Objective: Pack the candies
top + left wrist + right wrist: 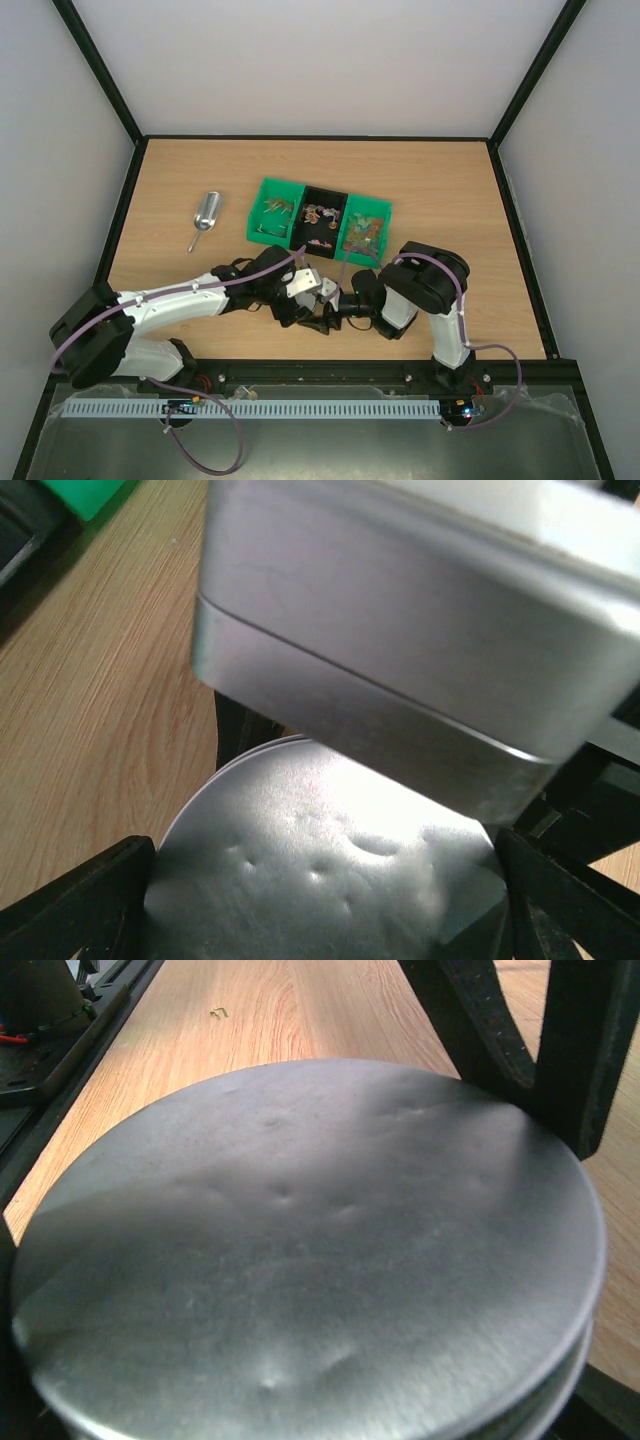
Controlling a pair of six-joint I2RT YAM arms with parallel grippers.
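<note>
Brushed-metal lid (318, 875) pinched in the left end effector (325, 905)
The right end effector (326, 321) appears to grip a round metal tin; the candies (320, 214) sit in bins (262, 190) just beyond on the counter (450, 200), equally near both arms.

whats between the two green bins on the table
A black bin with mixed candies in it sits between the left green bin and the right green bin. The top external view shows it.

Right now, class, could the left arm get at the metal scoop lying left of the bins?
Probably not at once: the left gripper looks closed on the round lid. Nothing stands between it and the metal scoop, so after letting go, likely yes.
</note>
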